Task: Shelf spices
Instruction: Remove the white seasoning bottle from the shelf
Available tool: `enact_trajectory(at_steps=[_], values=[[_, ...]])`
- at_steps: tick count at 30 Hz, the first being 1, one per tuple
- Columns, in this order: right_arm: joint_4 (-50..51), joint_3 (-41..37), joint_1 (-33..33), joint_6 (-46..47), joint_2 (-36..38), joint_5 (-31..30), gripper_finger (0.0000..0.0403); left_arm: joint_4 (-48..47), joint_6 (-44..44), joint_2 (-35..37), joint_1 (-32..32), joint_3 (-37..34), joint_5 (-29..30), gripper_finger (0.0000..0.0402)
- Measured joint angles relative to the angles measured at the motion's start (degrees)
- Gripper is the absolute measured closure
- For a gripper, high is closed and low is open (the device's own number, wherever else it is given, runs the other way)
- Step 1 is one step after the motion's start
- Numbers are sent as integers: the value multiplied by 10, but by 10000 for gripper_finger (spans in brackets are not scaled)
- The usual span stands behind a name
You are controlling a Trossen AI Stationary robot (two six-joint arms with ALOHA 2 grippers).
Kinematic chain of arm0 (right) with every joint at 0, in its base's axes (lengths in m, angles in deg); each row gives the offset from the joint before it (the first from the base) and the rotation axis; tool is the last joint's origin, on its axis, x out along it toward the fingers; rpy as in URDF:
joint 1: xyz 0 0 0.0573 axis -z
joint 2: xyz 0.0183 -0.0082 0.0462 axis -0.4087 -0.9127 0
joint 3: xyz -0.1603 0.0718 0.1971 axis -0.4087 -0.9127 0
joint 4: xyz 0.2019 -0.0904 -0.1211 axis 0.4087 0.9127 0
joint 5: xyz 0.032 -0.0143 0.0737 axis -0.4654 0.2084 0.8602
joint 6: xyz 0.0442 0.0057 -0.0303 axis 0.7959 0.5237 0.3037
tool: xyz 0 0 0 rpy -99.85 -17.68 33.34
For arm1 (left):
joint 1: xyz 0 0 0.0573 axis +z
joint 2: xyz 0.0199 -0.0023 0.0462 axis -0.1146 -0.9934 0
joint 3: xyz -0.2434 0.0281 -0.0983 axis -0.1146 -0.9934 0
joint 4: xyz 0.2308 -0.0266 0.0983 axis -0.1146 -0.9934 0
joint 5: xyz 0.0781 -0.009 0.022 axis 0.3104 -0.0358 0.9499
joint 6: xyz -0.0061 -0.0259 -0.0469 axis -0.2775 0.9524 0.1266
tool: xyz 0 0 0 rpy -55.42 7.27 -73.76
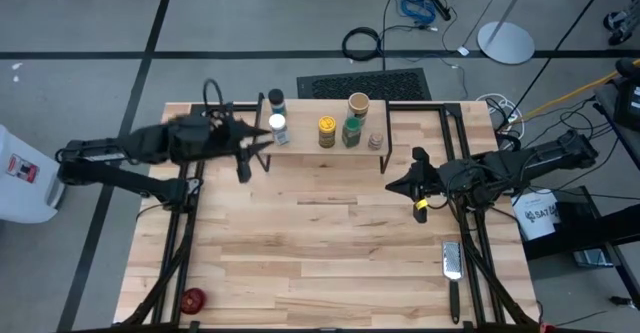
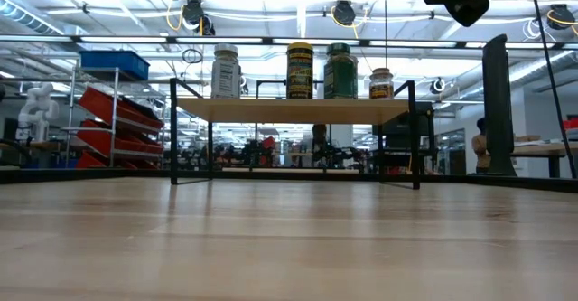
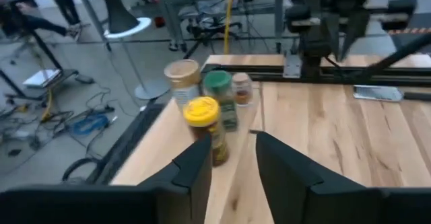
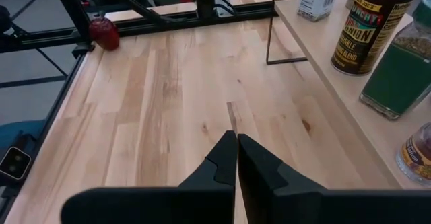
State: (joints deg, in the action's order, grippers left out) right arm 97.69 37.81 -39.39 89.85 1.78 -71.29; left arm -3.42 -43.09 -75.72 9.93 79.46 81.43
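The shelf point(image 1: 305, 151) stands at the table's far middle, its wood plank on thin black legs point(image 2: 293, 110). Several spice jars stand upright on it: white-capped point(image 1: 279, 128), yellow point(image 1: 327, 131), green-lidded point(image 1: 352, 131), tan point(image 1: 358, 104), a dark-lidded one point(image 1: 276, 100) and a small clear one point(image 1: 375, 141). My left gripper point(image 1: 263, 141) is open, level with the shelf's left end, and it faces the yellow jar point(image 3: 203, 116). My right gripper point(image 1: 393, 185) is shut over bare table just right of the shelf and holds nothing point(image 4: 236, 146).
A small red round object point(image 1: 193, 299) lies at the table's near left corner. A flat metal grater point(image 1: 452, 263) with a black handle lies near the right edge. Black frame rails run along both table sides. Bare wood spreads between the shelf and the near edge.
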Motion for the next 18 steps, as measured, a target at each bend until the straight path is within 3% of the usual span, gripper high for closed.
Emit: enact_trajectory(at_steps=[6, 9, 12, 18], values=[[0, 0, 0, -10, 0, 0, 403, -118, 9, -24, 24, 101, 21, 257], [0, 0, 0, -13, 0, 0, 403, -90, 4, -24, 25, 108, 29, 256], [0, 0, 0, -13, 0, 0, 403, -69, -62, -23, 24, 108, 31, 256], [0, 0, 0, -14, 0, 0, 403, -96, -23, -33, 32, 120, 36, 255]])
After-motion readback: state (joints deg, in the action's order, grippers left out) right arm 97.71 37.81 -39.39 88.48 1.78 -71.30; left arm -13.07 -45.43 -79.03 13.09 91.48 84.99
